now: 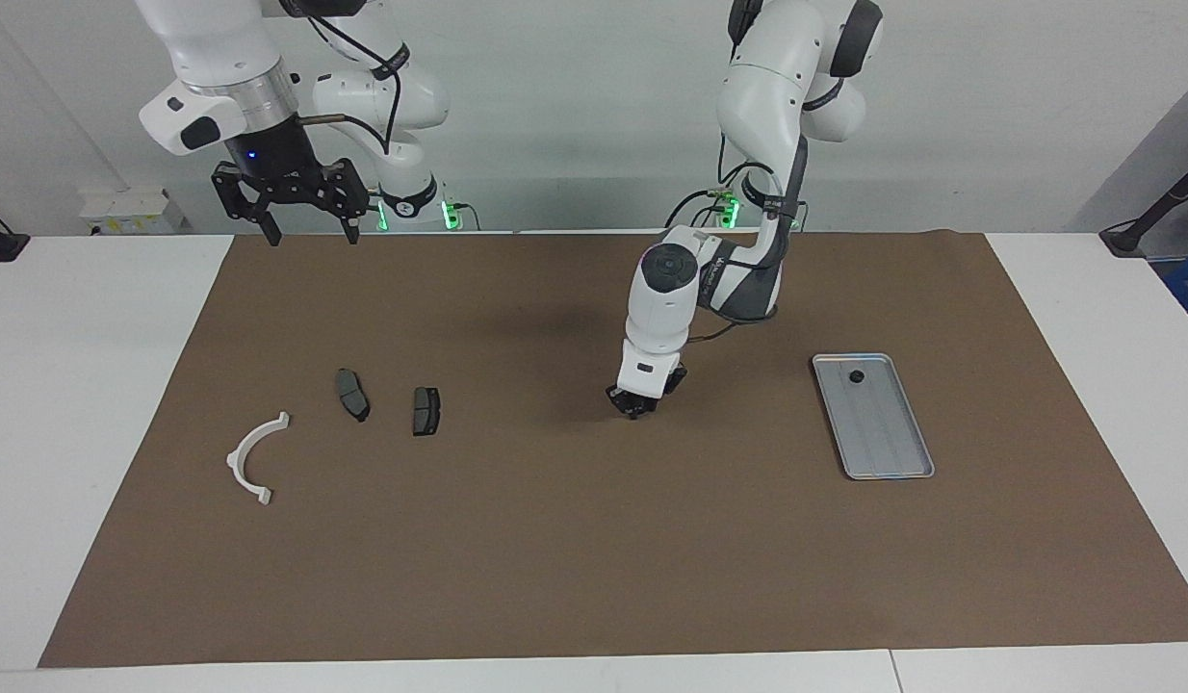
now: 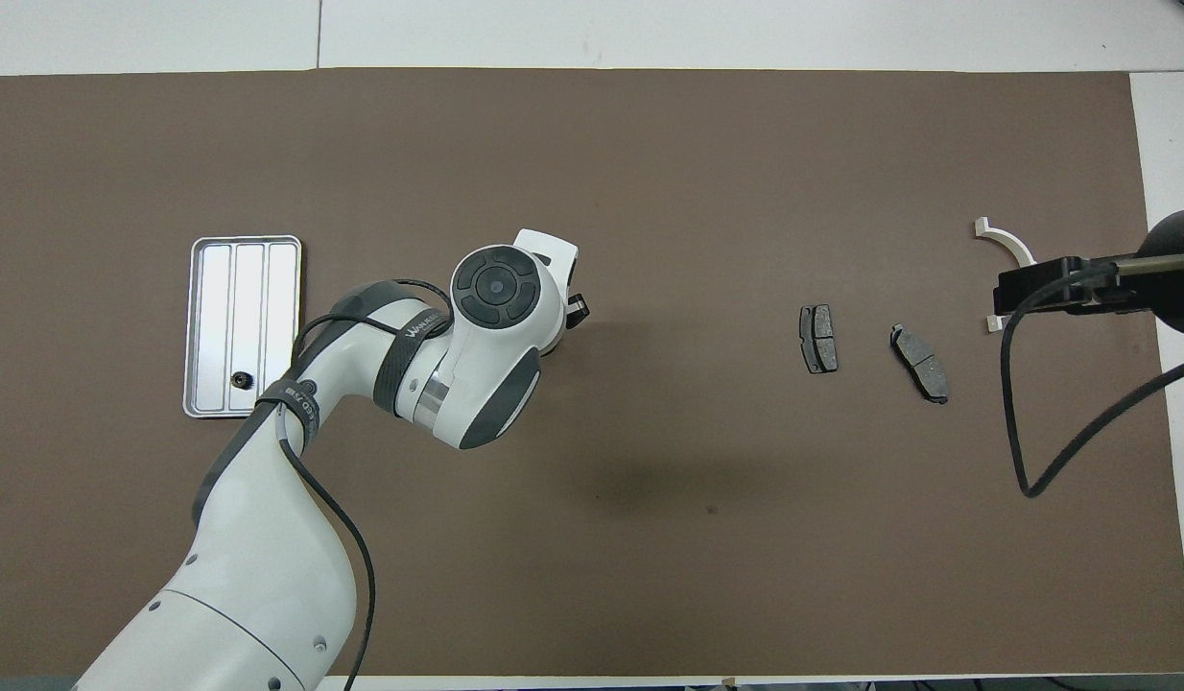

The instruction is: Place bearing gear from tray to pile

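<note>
1. The left claw [image 1: 636, 405] hangs low over the brown mat [image 1: 594, 539] mid-worktop, fingers about a third open; whether it pinches anything I cannot tell.
2. A small dark bearing gear [image 1: 855, 376] lies in the flat ridged silver-grey metal tray [image 1: 888, 452].
3. The right claw [image 1: 308, 228] waits raised, spread wide.
4. The pile holds a white curved plastic half-ring [image 1: 250, 460] and two dark grey brake-pad-shaped pieces [image 1: 352, 394].

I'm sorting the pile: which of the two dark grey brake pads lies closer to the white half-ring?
The tilted dark grey brake pad, beside the white curved plastic half-ring; the squarer pad lies toward the left arm's end.
</note>
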{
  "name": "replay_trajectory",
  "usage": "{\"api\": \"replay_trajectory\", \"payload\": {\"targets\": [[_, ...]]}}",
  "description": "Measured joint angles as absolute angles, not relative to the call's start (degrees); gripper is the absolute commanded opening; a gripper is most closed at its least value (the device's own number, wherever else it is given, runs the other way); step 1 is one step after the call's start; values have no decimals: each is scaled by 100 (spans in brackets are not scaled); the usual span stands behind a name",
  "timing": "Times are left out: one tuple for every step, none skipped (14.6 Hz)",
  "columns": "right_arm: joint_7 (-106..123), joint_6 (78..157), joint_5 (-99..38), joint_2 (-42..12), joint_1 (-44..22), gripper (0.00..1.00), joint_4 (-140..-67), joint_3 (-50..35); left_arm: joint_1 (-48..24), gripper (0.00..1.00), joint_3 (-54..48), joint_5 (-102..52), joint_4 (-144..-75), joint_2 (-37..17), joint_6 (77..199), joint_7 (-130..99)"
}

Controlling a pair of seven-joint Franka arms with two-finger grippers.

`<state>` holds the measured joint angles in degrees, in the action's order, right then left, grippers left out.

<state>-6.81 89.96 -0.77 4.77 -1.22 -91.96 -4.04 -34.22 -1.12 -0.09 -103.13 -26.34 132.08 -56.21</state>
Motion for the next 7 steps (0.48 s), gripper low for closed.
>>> {"api": "replay_trajectory", "payload": {"targets": [[-750,8996,-77,492,-147,100,-9220,-406,-3420,100,-98,-9,-10313,-2630,13194,-5621],[-773,8996,-77,505,-157,100,-9243,-406,-3414,100,-79,-9,-10309,-2619,13181,-5621],[-778,8996,-77,518,-157,100,-9261,-405,-3403,100,-45,-9,-10295,-2593,13176,-5621],[-778,8996,-77,533,-157,100,-9281,-402,-3368,100,15,-9,-10291,-2523,13155,-5588],[-778,8996,-77,543,-168,100,-9300,-401,-3275,100,64,-6,-10318,-2392,13059,-5411],[-778,8996,-77,545,-206,100,-9314,-402,-3113,100,98,-5,-10418,-2181,12915,-5017],[-782,8996,-77,546,-255,100,-9325,-405,-2877,100,117,-5,-10610,-1900,12764,-4477]]}}
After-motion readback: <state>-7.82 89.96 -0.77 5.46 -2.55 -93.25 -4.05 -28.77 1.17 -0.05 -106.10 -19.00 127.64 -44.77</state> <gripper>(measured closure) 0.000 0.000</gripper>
